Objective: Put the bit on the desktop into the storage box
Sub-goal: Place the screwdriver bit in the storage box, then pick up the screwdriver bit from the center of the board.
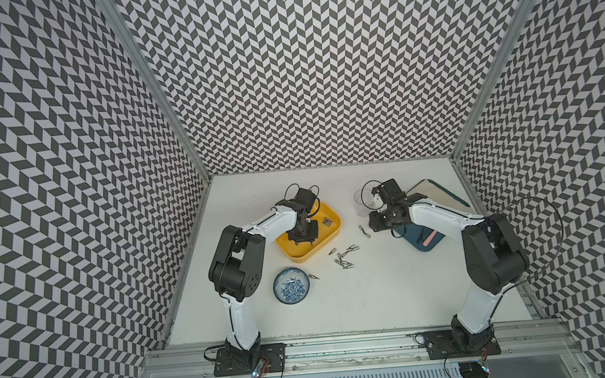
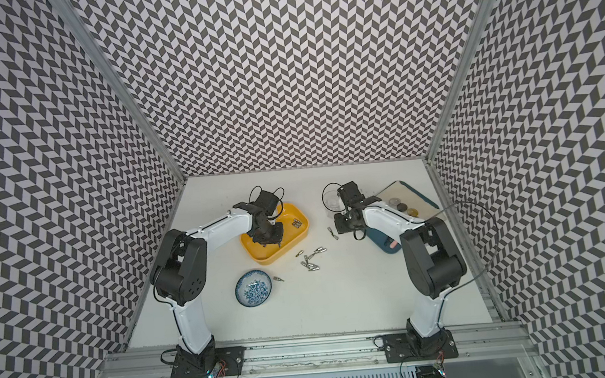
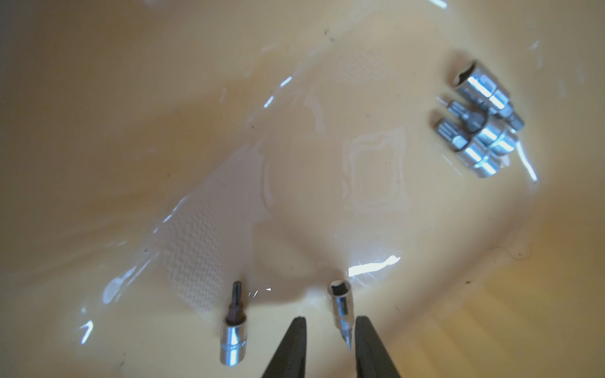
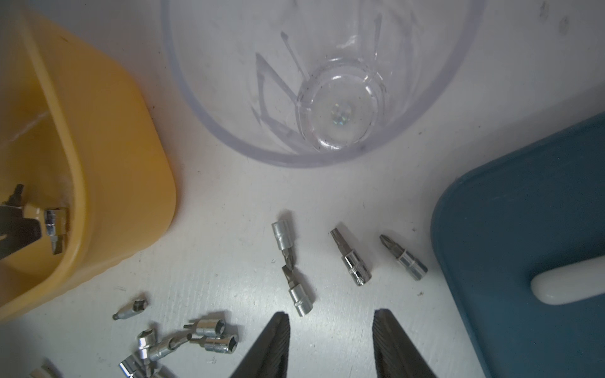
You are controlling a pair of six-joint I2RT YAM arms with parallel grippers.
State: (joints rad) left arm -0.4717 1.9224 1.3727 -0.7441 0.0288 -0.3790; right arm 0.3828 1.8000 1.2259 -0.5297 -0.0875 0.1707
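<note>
The left gripper (image 3: 330, 319) is down inside the yellow storage box (image 1: 322, 245), which sits a little left of the middle in both top views. Its two fingers stand a little way apart. A small bit (image 3: 341, 311) lies in that narrow gap, close to one finger, with room on its other side. I think it is loose, not squeezed. A socket bit (image 3: 233, 333) lies just beside it, and a little heap of bits (image 3: 479, 124) lies further off in the box.

The right gripper (image 4: 330, 347) hangs over the white desktop (image 1: 376, 295), to the right of the box in a top view. Its fingers are partly open and hold nothing. Near its fingers lies a pair of bits (image 4: 292, 261), touching tip to tip. A pile of bits (image 1: 345, 257) lies in the middle of the desktop, and one lone bit (image 1: 313, 276) lies just beside the blue-and-white bowl (image 1: 291, 285).

What could go wrong? The small bit could stick to a finger and ride back out when the left gripper lifts. The bits are round and shiny, so a bad pinch could make one roll or slip away. The right gripper could catch both bits of the pair and drop one. The clear cup (image 4: 327, 81) is near, so a wide swing could knock it over.
</note>
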